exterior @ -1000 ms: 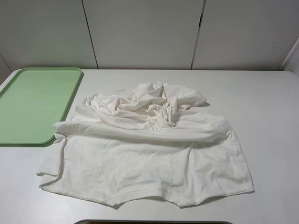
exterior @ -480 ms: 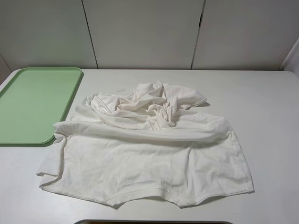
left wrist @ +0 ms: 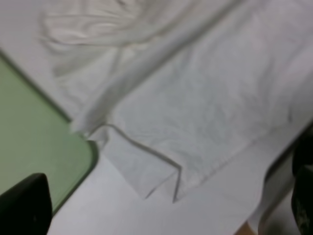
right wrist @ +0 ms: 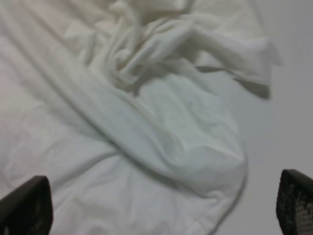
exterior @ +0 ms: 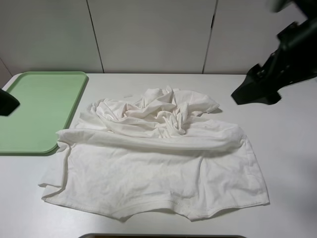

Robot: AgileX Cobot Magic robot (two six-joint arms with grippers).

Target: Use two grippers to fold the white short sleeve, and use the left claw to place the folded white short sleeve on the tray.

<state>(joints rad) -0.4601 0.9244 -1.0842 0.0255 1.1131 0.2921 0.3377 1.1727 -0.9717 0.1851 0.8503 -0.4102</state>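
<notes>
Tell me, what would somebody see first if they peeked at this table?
The big white short sleeve lies wrinkled in the middle of the table, with its far half bunched into a heap. A light-green tray sits at its left. The black right claw hangs above the table's far right side, open and holding nothing.

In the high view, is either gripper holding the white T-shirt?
No: the left gripper and right gripper are both clear of the white T-shirt.

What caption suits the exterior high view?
Crumpled white short sleeve lies by the tray; left gripper and right gripper hold nothing.
</notes>
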